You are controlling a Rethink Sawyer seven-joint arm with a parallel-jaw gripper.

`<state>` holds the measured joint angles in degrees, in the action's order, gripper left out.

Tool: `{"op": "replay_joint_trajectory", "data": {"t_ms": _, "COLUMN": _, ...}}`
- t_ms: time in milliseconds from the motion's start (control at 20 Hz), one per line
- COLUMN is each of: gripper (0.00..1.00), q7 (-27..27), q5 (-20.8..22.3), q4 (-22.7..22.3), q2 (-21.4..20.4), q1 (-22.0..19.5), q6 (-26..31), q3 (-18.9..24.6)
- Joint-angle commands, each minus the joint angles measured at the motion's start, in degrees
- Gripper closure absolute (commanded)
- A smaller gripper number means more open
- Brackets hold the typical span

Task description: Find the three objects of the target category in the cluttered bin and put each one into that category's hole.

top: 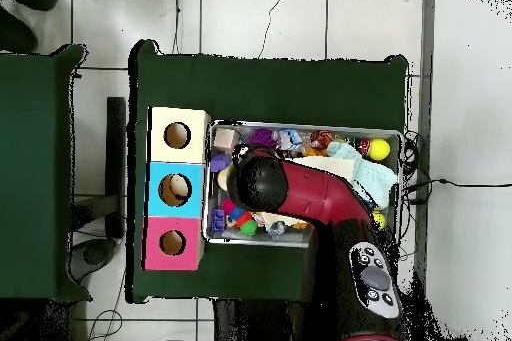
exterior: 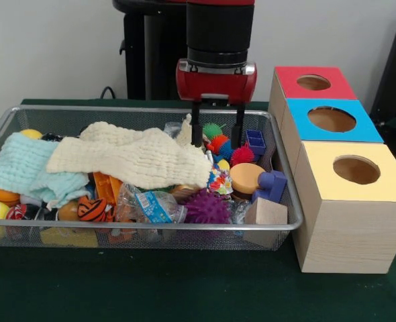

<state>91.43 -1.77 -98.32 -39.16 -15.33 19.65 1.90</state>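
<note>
End effector point(exterior: 217, 142) spread wide, empty, fingers above the wire bin

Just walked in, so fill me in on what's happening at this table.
A red robot arm has its gripper open, held above a wire bin of toys and cloths. It holds nothing. Three boxes with holes, red, blue and yellow, stand beside the bin.

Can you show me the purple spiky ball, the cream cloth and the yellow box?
purple spiky ball point(exterior: 207, 208), front view, middle of the ball.
cream cloth point(exterior: 134, 157), front view, centre of the cloth.
yellow box point(exterior: 325, 181), front view, top face beside its hole.
</note>
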Motion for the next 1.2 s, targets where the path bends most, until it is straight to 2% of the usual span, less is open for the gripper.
{"op": "replay_joint_trajectory", "data": {"t_ms": 50, "gripper": 0.0, "q7": 18.5, "q5": -4.6, "q4": -2.9, "q2": 4.5, "q1": 2.3, "q6": -3.8, "q3": -2.7}}
{"op": "replay_joint_trajectory", "data": {"t_ms": 650, "gripper": 0.0, "q7": 27.1, "q5": -9.9, "q4": -6.1, "q2": 4.2, "q1": 9.7, "q6": -8.5, "q3": -10.0}}
{"op": "replay_joint_trajectory", "data": {"t_ms": 800, "gripper": 0.0, "q7": 30.0, "q5": -11.7, "q4": -5.9, "q2": 4.1, "q1": 13.1, "q6": -7.0, "q3": -13.8}}
{"op": "replay_joint_trajectory", "data": {"t_ms": 950, "gripper": 0.0, "q7": 30.4, "q5": -12.9, "q4": -5.3, "q2": 4.1, "q1": 13.5, "q6": -4.1, "q3": -14.5}}
{"op": "replay_joint_trajectory", "data": {"t_ms": 1200, "gripper": 0.0, "q7": 31.4, "q5": -14.5, "q4": -2.3, "q2": 5.3, "q1": 14.5, "q6": 4.2, "q3": -16.5}}
